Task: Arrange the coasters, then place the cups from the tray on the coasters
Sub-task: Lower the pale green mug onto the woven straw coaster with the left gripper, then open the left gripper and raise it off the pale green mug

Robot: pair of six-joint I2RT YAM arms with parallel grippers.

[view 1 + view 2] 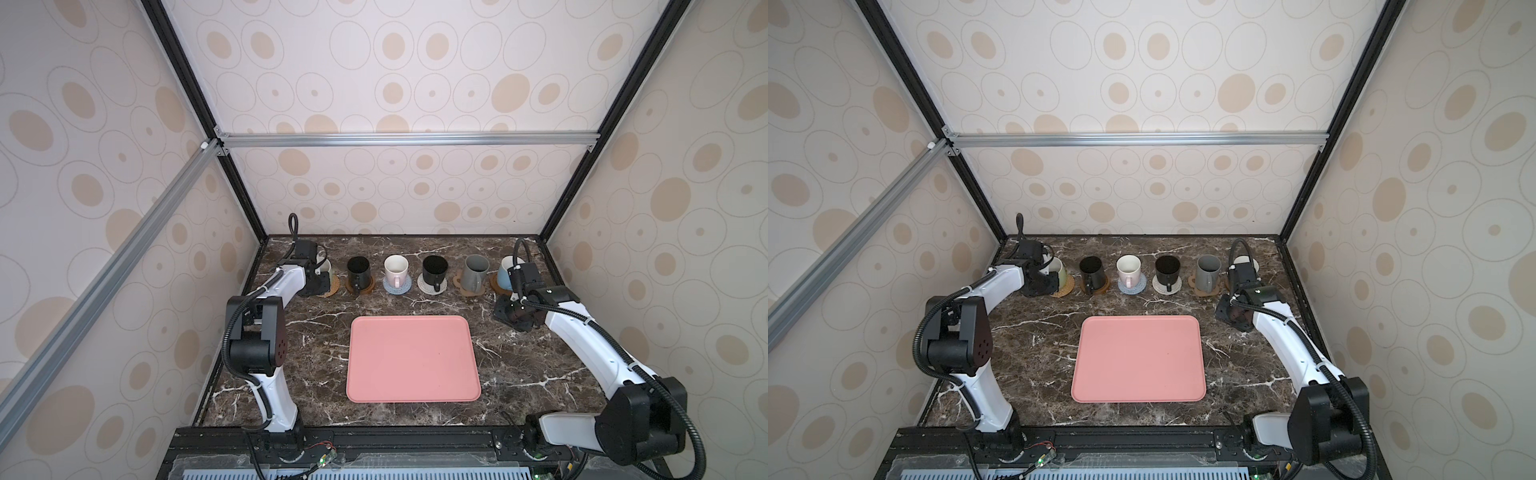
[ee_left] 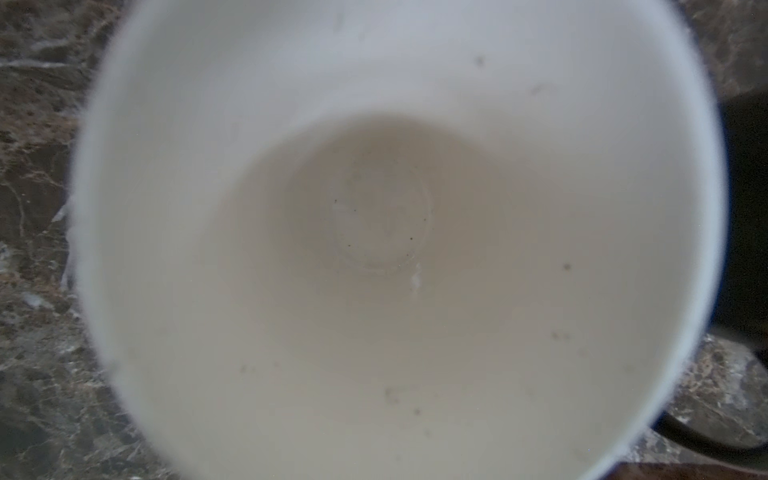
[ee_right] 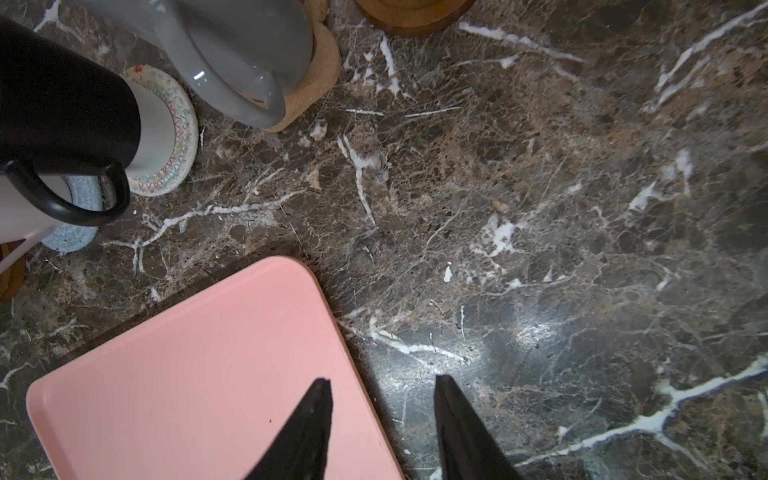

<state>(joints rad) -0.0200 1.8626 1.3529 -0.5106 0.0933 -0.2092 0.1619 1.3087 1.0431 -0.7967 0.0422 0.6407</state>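
A robotics lab test cell with homely dressing. Silver aluminium extrusion bars (image 1: 407,139) and black frame posts (image 1: 240,187) cross the upper half of both top views, holding flat wall panels papered with beige ovals (image 1: 415,62). Below sits a dark brown marble-look tabletop (image 1: 519,365). Two white-and-black robot arms, lower left (image 1: 274,399) and lower right (image 1: 582,340), stand on a black rail (image 1: 415,440) along the bottom edge, beside loose wires (image 1: 318,448) and small circuit boards with green lights (image 1: 327,457). A flat pink rectangular tray (image 1: 411,357) lies mid-table.
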